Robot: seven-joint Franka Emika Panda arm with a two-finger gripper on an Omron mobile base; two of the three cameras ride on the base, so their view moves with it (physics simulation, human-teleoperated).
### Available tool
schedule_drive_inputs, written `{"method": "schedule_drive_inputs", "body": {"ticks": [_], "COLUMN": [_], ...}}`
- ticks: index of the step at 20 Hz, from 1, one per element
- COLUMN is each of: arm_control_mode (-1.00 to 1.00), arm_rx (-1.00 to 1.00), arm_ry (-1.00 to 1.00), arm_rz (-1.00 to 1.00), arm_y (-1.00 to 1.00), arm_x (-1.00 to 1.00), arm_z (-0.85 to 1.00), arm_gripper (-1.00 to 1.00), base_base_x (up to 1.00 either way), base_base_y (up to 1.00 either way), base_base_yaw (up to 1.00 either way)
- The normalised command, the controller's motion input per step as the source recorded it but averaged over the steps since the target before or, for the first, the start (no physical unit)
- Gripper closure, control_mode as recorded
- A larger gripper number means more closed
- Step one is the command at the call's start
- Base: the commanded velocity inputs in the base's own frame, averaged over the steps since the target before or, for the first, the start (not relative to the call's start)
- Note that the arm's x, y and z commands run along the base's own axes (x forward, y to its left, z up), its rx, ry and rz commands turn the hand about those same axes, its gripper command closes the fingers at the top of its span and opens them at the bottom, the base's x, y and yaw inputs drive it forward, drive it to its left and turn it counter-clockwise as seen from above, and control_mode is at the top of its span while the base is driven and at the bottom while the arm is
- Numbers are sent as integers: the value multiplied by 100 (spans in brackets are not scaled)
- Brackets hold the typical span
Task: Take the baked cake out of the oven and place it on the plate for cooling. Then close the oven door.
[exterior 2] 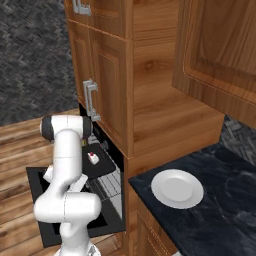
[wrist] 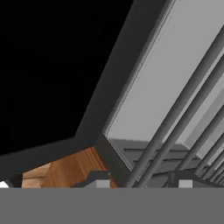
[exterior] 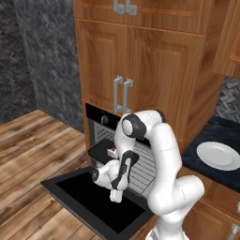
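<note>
- The arm bends over from its shoulder and reaches down in front of the oven (exterior: 101,123), its hand low above the open, flat-lying oven door (exterior: 91,199).
- The claw (wrist: 142,181) has its tips slightly apart beside the wire rack (wrist: 188,113); whether it grips anything I cannot tell.
- The baked cake (exterior: 112,152) sits on a black tray (exterior: 101,149) at the oven mouth, at about 12 o'clock from the hand.
- The plate (exterior 2: 177,188) lies on the dark counter (exterior 2: 225,200), at 3 o'clock from the oven.

Flat even rendered light, no clear source. Soft highlights on white arm (exterior: 164,154), faint sheen on plate (exterior 2: 177,188). Low-res, slightly soft edges; oven door (exterior: 93,199) glass pure black, no glare.
</note>
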Motion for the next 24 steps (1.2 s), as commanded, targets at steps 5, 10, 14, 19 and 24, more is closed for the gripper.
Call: {"method": "schedule_drive_inputs", "body": {"ticks": [5,10,14,19,24], "arm_control_mode": [-100,-100,-100,-100,-100], "arm_rx": [5,2,0,5,14], "arm_ry": [10,6,2,-14,-31], "arm_rz": [3,1,0,0,0], "arm_y": [56,50,32,-3,-23], "arm_x": [-90,-81,-61,-46,-40], "arm_z": [-43,-42,-13,64,100], "arm_gripper": [100,100,-100,-100,-100], "base_base_x": [0,0,0,0,0], "base_base_y": [0,0,0,0,0], "base_base_yaw": [0,0,0,0,0]}}
